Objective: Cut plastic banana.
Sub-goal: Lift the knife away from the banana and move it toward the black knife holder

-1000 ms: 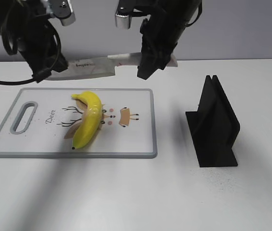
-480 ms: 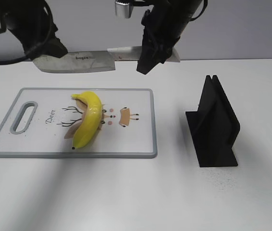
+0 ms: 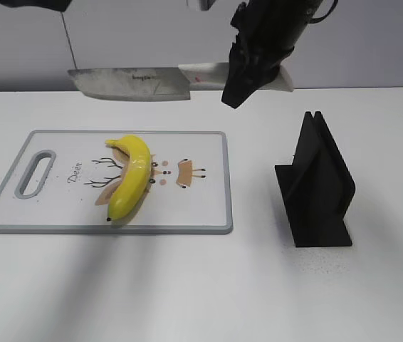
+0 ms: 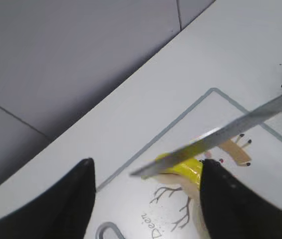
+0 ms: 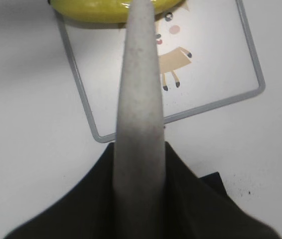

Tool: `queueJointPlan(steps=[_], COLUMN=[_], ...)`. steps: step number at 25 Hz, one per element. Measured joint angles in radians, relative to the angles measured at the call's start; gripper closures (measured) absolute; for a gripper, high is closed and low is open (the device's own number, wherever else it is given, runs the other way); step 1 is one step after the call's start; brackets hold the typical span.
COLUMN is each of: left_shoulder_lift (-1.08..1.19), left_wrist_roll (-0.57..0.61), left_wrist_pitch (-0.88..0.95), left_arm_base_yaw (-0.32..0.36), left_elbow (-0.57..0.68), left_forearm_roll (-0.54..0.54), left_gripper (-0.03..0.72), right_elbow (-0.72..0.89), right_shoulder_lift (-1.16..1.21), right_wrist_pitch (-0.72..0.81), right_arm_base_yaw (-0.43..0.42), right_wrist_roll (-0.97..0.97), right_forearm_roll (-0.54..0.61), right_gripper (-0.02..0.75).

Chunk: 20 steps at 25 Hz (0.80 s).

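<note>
**Knife handed over to right arm; left arm cleared away**

Change over the last second: the left arm, which had been at the blade end of the knife (image 3: pixel 134 83), has lifted up and out; in the exterior view only a dark scrap of it shows at the top left corner. The knife has shifted rightward and now hangs in the air behind the cutting board (image 3: pixel 208 214), carried by the right tool (image 3: pixel 248 80) alone.

Right tool: closed on the knife's pale handle, seen end-on in the right wrist view with the dark jaws either side of it. Blade roughly level, pointing left.

Left tool (image 4: pixel 146 199): two dark fingers spread wide, nothing between them. It looks down on the board from above, with the blade crossing its view.

Plastic banana (image 3: pixel 130 178): whole, uncut, lying on the left-centre of the board over the printed deer, tip towards the near edge.

Judgement: transfer looks complete, so the cut itself is next. The knife must come forward over the banana and descend. Nothing steadies the banana, so it may roll under the blade.

Hard to make out:
- Right tool's finger contact on the handle, hidden by its own body in the exterior view.
- Cutting edge orientation uncertain.
- Black stand (image 3: pixel 319 185) on the counter (image 3: pixel 187 285): empty slot, purpose only guessed.
</note>
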Motion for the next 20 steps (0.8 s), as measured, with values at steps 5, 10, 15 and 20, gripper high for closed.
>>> queueJointPlan(steps=[5, 10, 15, 20], left_shoulder_lift=[-0.084, -0.123, -0.153, -0.216], left_wrist_roll=[-0.282, -0.425, -0.488, -0.514], left_wrist_pitch=[0.145, 0.356, 0.461, 0.467], left_arm_base_yaw=[0.0, 0.0, 0.0, 0.0], left_elbow=[0.0, 0.0, 0.0, 0.0], left_forearm_roll=[0.133, 0.267, 0.291, 0.231], left_gripper=[0.057, 0.081, 0.099, 0.103], right_elbow=[0.0, 0.044, 0.166, 0.365], right_shoulder_lift=[-0.035, -0.104, -0.227, -0.362], right_wrist_pitch=[0.0, 0.001, 0.001, -0.004], right_arm_base_yaw=[0.0, 0.0, 0.0, 0.0], right_wrist_roll=[0.342, 0.466, 0.583, 0.653], right_forearm_roll=[-0.061, -0.063, -0.061, -0.06], right_gripper=[0.554, 0.554, 0.554, 0.554])
